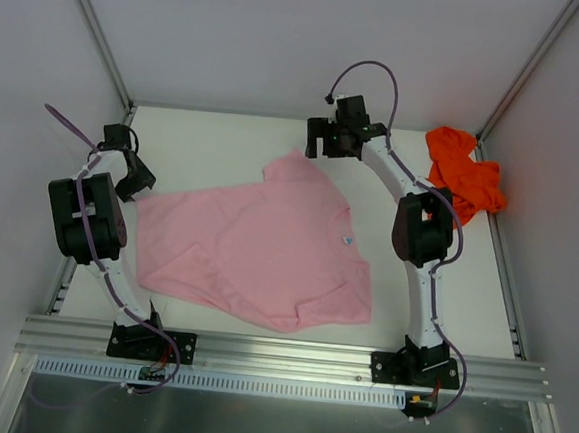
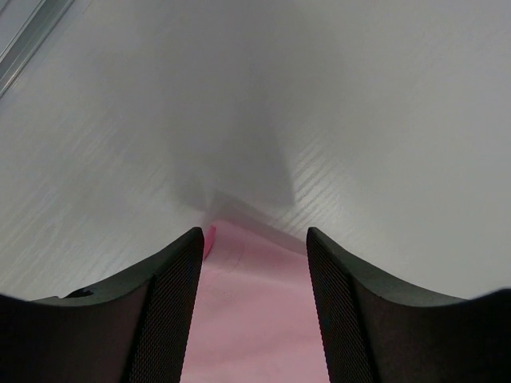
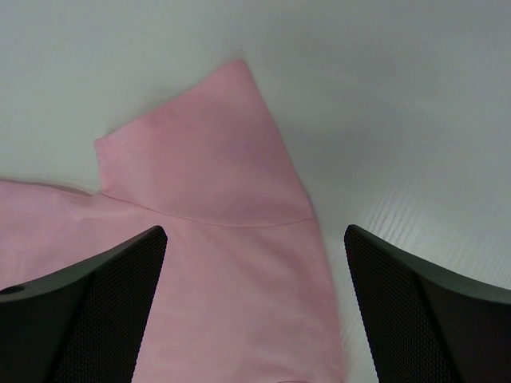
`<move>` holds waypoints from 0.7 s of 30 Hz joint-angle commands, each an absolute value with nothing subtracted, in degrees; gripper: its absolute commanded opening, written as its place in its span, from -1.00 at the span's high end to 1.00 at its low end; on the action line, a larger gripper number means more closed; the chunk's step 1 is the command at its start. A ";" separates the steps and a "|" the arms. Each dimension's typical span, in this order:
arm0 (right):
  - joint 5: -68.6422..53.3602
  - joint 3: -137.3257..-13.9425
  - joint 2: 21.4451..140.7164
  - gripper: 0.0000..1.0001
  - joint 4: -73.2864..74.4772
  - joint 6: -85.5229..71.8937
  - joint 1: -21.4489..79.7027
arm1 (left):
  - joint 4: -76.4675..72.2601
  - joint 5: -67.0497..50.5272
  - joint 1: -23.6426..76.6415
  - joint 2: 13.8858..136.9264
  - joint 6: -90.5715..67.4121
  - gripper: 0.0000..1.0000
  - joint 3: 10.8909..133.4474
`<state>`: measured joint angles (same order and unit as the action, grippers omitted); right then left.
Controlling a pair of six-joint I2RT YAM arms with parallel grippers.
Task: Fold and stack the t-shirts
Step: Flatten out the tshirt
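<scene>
The light pink t-shirt (image 1: 257, 249) lies spread flat in the middle of the table, with its collar and tiny pale chest mark toward the right. The orange-red t-shirt (image 1: 463, 175) lies crumpled at the back right corner. My left gripper (image 1: 139, 185) is open at the pink shirt's left corner. In the left wrist view, that corner (image 2: 255, 311) lies between the open fingers of my left gripper (image 2: 255, 239). My right gripper (image 1: 317, 143) is open above the far sleeve. In the right wrist view, the sleeve (image 3: 207, 175) shows ahead of my right gripper (image 3: 255, 235).
White walls with metal posts (image 1: 103, 41) close in the table on three sides. An aluminium rail (image 1: 278, 356) runs along the near edge and holds both arm bases. The right arm (image 1: 423, 237) stands between the two shirts.
</scene>
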<state>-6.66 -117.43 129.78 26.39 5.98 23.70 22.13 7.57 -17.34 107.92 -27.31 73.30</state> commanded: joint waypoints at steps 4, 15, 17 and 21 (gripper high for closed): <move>-6.06 -120.06 131.04 -0.93 26.28 3.69 23.47 | 21.36 7.30 -17.75 108.90 -27.51 -0.13 71.72; -7.12 -122.69 135.00 -0.93 26.19 1.32 23.55 | 21.09 7.03 -17.67 108.02 -26.89 0.33 69.78; -6.60 -123.31 135.61 -0.93 26.54 0.88 23.55 | 20.83 5.72 -17.75 108.19 -27.24 0.66 69.52; -4.49 -128.04 139.12 -0.93 30.58 0.18 23.82 | 19.60 4.57 -17.67 107.84 -27.33 1.00 68.38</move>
